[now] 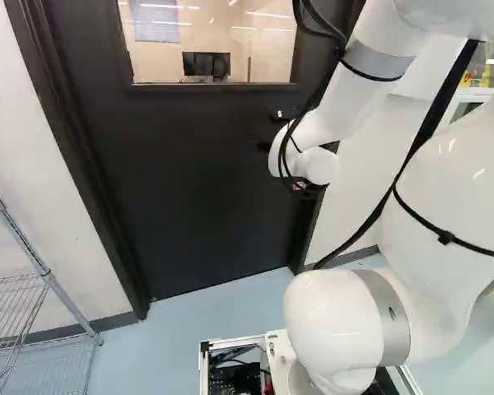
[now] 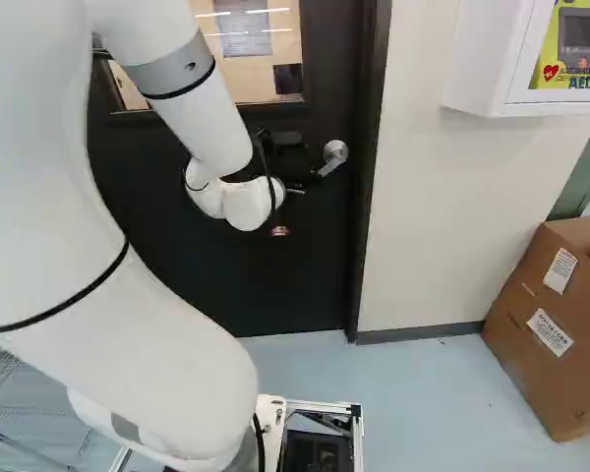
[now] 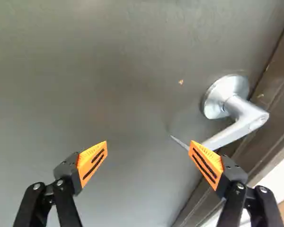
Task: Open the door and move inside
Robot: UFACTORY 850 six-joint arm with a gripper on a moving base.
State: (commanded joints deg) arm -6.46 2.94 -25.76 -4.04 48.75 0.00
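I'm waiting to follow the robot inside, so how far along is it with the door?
Looks done: the arm is up at the door, near its lever handle. In hand: apparently lining up the grip; the fingers stand open, the lever's tip showing between them. Left: grip and turn it, open the door, which looks shut in its frame, and move inside.

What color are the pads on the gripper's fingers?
Orange with black stripes on the pads; the wrist view shows it best.
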